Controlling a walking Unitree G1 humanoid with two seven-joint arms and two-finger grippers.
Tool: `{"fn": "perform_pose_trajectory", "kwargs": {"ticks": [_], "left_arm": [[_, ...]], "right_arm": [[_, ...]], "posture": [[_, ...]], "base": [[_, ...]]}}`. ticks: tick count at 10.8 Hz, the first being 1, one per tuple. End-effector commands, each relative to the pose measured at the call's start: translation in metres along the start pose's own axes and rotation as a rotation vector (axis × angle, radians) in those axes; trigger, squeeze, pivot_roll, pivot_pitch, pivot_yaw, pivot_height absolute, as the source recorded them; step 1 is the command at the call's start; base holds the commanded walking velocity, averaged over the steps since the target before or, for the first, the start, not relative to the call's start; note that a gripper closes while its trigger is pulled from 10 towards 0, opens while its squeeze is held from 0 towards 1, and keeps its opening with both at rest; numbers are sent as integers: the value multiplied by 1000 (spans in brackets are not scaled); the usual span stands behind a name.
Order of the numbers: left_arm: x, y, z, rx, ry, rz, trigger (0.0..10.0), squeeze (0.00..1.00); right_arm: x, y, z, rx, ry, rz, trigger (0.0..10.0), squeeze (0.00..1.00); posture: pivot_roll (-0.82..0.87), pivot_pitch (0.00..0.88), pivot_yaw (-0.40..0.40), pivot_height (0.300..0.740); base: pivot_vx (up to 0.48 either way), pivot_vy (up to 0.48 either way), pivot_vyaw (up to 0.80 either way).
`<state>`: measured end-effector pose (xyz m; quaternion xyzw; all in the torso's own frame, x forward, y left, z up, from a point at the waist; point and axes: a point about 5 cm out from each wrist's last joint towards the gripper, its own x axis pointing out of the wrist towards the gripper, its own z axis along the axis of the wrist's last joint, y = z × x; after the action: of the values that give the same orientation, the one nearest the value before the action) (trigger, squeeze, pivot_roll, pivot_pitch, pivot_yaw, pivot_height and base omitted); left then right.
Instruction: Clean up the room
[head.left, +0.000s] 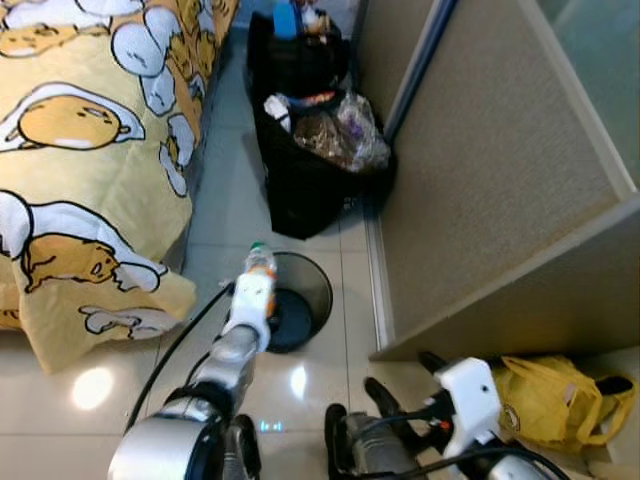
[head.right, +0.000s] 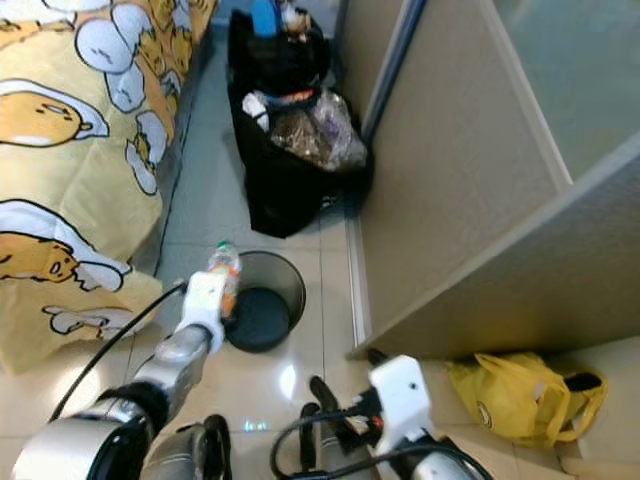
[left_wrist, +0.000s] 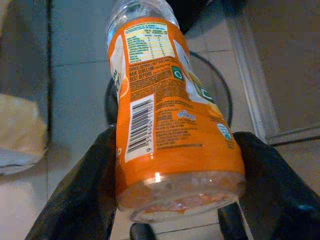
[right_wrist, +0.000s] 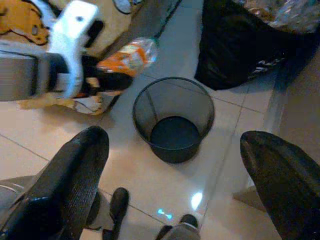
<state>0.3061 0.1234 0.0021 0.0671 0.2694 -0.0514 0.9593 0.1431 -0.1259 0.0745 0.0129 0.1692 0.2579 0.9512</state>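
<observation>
My left gripper (left_wrist: 175, 170) is shut on a clear plastic bottle (head.left: 260, 268) with an orange label (left_wrist: 170, 125). It holds the bottle in the air at the near left rim of a round black mesh wastebasket (head.left: 308, 290) on the tiled floor. In the right wrist view the bottle (right_wrist: 131, 55) hangs just beside the wastebasket (right_wrist: 172, 120), a little above its rim. My right gripper (right_wrist: 175, 170) is open, low and near my body, with nothing between its fingers (right_wrist: 75, 175).
A full black rubbish bag (head.left: 315, 150) stands beyond the wastebasket against a beige partition wall (head.left: 490, 180). A bed with a yellow cartoon blanket (head.left: 80, 150) lies to the left. A yellow bag (head.left: 550, 400) sits on the floor at the right.
</observation>
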Motion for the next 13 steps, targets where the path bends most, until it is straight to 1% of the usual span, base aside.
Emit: {"fn": "perform_pose_trajectory", "kwargs": {"ticks": [1, 2, 3, 4, 5, 6, 7, 8, 9, 10, 11, 12, 13], "left_arm": [[0, -8, -1, 33, 23, -19, 10000, 0], [1, -9, 0, 33, 28, -18, 10000, 647], [1, -14, 3, 50, 22, -32, 10000, 1000], [2, -17, 8, 52, 6, -41, 10000, 1000], [3, -16, 13, 88, -11, -38, 10000, 1000], [4, -14, 17, 96, -25, -37, 10000, 1000], [4, -10, 22, 121, -46, -30, 10000, 0], [5, -5, 33, 91, -118, -53, 10000, 0], [4, -3, 36, 62, -164, -69, 10000, 0], [0, 1, 42, 23, -251, -95, 10000, 0], [-8, 8, 53, -20, -388, -129, 10000, 0], [-20, 16, 70, -59, -519, -138, 10000, 0], [-31, 25, 87, -27, -611, -131, 10000, 0]], "right_arm": [[-2, 5, -1, 12, 23, 20, 10000, 0], [-3, 7, -1, 13, 27, 26, 10000, 0], [-6, 6, -3, 13, 37, 20, 10000, 0], [-7, 4, -3, 13, 40, 7, 10000, 0], [-4, 3, -1, 13, 32, -3, 10000, 0], [-1, 2, 1, 11, 23, -9, 10000, 0], [2, -2, 2, 11, 14, -25, 10000, 0], [8, -12, 3, 23, -7, -83, 10000, 0], [17, -21, 3, 58, -26, -128, 10000, 0], [27, -32, 7, 91, -57, -172, 10000, 0], [43, -46, 13, 120, -104, -220, 10000, 0], [59, -57, 22, 116, -154, -247, 10000, 0], [74, -76, 36, 99, -205, -299, 10000, 0]], "posture": [[-346, 304, -97, 736], [-346, 305, -92, 736], [-348, 306, -90, 736], [-352, 303, -85, 736], [-349, 293, -80, 736], [-340, 281, -74, 736], [-326, 261, -66, 736], [-290, 218, -43, 736], [-251, 169, -17, 736], [-195, 100, 3, 736], [-145, 38, 18, 736], [-70, 0, 36, 736], [-34, 0, 43, 736]], "base": [[0, 0, 0], [0, 0, 0], [0, 0, 0], [0, 0, 0], [0, 0, 0], [0, 0, 0], [0, 0, 0], [0, 0, 0], [0, 0, 0], [0, 0, 0], [0, 0, 0], [0, 0, 0], [0, 0, 0]]}}
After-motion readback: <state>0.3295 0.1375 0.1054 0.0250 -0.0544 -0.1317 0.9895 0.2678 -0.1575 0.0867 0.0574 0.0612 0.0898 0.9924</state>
